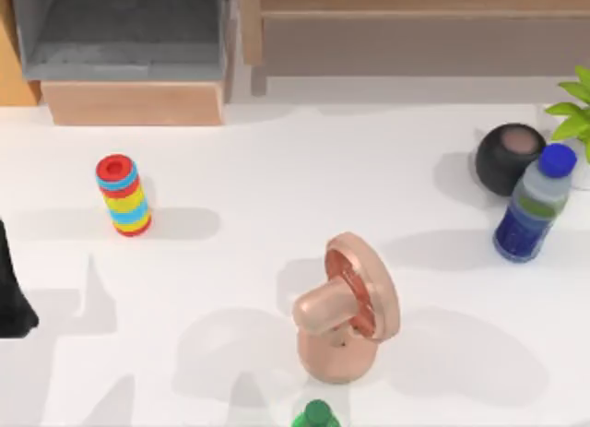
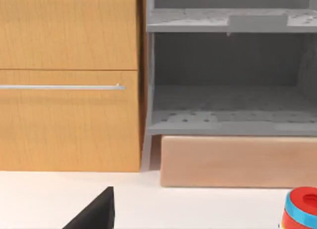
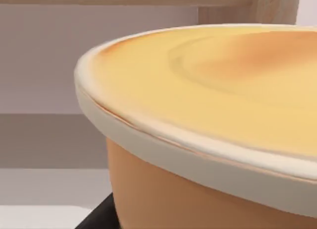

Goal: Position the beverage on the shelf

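A white table carries one grey shelf at its far left, on a wooden block beside a wood cabinet. One blue-capped bottle stands at the right edge, beside one black ball and a plant. One striped ring stack stands left; one copper-coloured object sits near centre, one green cap nearest. The left gripper sits at the left edge; I cannot tell how wide either claw is.
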